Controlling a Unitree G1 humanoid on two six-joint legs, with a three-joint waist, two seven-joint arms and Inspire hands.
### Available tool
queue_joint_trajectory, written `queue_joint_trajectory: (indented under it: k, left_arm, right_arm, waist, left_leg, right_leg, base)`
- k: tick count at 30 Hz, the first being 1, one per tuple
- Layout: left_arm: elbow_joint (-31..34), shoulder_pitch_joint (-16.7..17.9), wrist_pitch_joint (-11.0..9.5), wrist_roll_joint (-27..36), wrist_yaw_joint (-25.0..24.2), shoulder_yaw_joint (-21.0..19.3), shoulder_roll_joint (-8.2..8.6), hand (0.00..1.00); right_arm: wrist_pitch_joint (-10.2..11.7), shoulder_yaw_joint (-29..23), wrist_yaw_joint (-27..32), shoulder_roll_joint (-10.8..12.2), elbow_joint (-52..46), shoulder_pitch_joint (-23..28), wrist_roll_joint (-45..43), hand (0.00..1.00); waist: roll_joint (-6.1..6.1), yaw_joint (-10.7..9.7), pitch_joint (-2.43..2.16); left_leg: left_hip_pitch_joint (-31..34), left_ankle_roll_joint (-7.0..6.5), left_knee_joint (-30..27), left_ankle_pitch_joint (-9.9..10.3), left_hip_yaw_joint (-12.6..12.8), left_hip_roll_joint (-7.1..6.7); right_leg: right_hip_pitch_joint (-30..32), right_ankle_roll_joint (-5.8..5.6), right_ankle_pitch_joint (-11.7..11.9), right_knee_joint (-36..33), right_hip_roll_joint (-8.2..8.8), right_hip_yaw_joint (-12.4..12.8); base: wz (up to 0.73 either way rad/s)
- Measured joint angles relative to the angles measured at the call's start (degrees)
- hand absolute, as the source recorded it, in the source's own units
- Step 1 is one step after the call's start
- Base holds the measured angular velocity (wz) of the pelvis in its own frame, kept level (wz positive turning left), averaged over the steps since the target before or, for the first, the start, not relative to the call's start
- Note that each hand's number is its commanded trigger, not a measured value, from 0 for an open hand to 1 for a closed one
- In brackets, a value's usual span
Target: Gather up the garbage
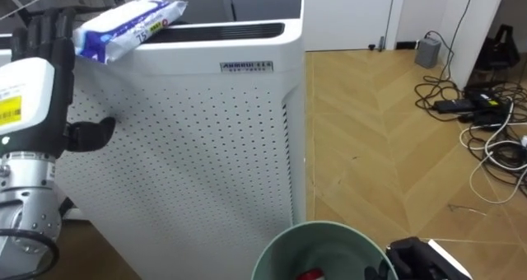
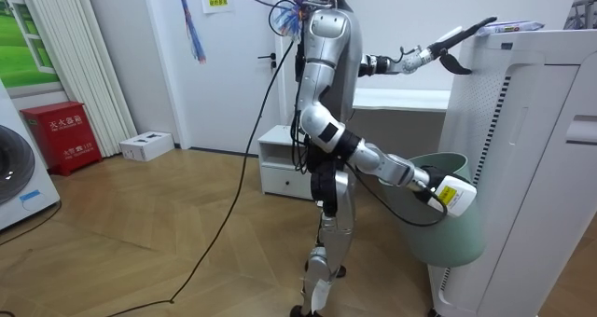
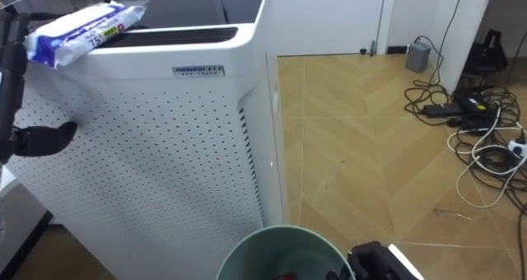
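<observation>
A white and blue packet of wipes [image 1: 128, 25] lies on the top edge of a tall white air purifier [image 1: 198, 140]. My left hand [image 1: 37, 74] is raised just left of the packet, open, with its fingers straight up and the thumb sticking out. It holds nothing. In the room view the left hand [image 2: 438, 48] stretches toward the packet [image 2: 513, 25] on the purifier [image 2: 532, 168]. A green bin [image 1: 321, 243] is low in front of me, with something red [image 1: 310, 273] inside. My right hand [image 1: 416, 259] grips its rim at the right.
Cables and a power strip [image 1: 482, 115] sprawl over the wood floor at the right, near a grey box [image 1: 428, 51]. In the room view, a low white cabinet [image 2: 280, 168] stands behind me, with a red box [image 2: 63, 135] and a white box [image 2: 145, 145] by the wall.
</observation>
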State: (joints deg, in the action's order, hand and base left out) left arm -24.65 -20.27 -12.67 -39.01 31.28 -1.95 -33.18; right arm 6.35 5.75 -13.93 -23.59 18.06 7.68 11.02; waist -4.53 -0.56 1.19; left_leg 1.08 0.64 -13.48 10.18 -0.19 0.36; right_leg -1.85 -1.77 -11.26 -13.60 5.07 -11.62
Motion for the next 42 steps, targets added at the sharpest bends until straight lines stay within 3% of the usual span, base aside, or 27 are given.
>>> queue_joint_trajectory:
  k: [14,33,37,42]
  left_arm:
    - [4.12,0.0,-0.23,-1.84,7.04,0.0,0.0,0.0]
    - [8.49,0.01,1.01,-5.6,6.24,2.22,-0.09,0.0]
    - [9.76,-0.02,1.84,-5.59,4.26,4.32,-0.75,0.0]
    - [10.65,-0.03,1.8,-5.58,1.85,6.37,-1.33,0.0]
  right_arm:
    - [-0.16,1.87,-0.02,-0.02,0.2,-0.04,-0.03,1.0]
    - [-1.08,2.13,-0.42,-0.05,0.47,-0.04,-0.04,1.0]
    - [-1.08,2.16,0.13,-0.36,0.44,-0.05,-0.08,1.0]
    - [-1.08,2.18,0.03,-0.73,0.44,-0.05,-0.08,1.0]
  waist:
    - [-0.04,1.01,-0.03]
    - [-0.36,0.86,-0.24]
    - [-1.29,0.78,-0.69]
    - [-2.41,0.32,-0.5]
  left_leg:
    - [-0.62,0.0,0.03,0.0,0.01,-0.01]
    - [0.2,-0.01,-0.12,-0.01,-0.05,-0.12]
    - [-0.11,-0.01,-0.18,-0.01,-0.04,-0.19]
    - [-0.92,-0.15,-0.02,-0.09,-0.03,-0.19]
  right_leg:
    - [-0.49,-0.01,0.01,-0.06,0.0,0.32]
    - [-0.06,-0.03,0.01,0.06,0.13,-0.07]
    - [-0.29,-0.09,0.05,0.0,0.15,0.81]
    - [-1.01,-0.1,0.04,-0.06,0.16,0.81]
  base:
    - [-0.01]
    - [0.01]
    - [0.0]
    - [0.0]
